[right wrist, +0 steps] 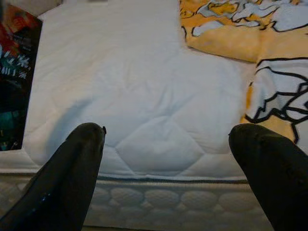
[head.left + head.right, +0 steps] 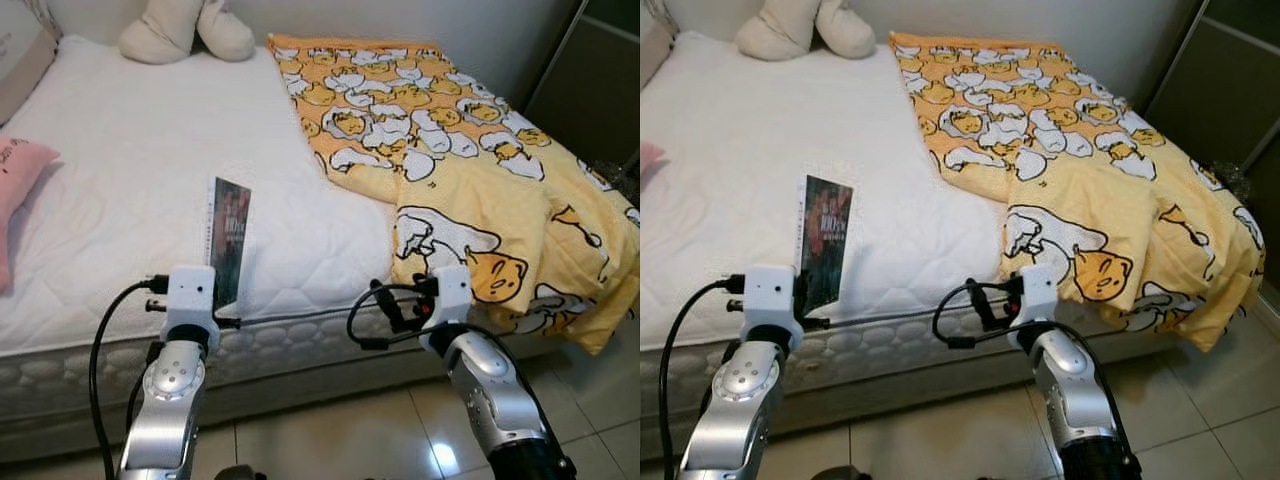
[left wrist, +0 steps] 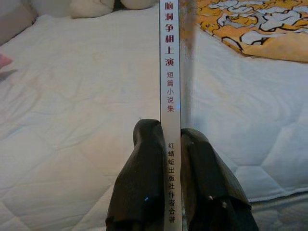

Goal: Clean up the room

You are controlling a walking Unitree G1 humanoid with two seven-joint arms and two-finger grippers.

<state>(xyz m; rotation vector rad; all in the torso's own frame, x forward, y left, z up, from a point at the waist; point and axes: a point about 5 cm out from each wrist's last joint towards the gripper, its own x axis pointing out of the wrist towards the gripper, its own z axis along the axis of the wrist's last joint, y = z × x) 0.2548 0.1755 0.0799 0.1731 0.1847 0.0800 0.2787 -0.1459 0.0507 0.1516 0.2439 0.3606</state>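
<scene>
Left eye view: the left gripper (image 2: pixel 222 285) holds a book (image 2: pixel 230 240) upright over the near edge of the white bed (image 2: pixel 140 170), with a yellow blanket (image 2: pixel 450 170) spread on the right half and a cream plush toy (image 2: pixel 185 30) at the head. A pink pillow (image 2: pixel 15 190) lies at the left edge.

Left wrist view: both fingers (image 3: pixel 144 183) are clamped on the book's spine.

Right wrist view: the right gripper (image 1: pixel 166 168) hangs before the mattress edge, fingers spread wide apart with nothing between them, the blanket just beside it
</scene>
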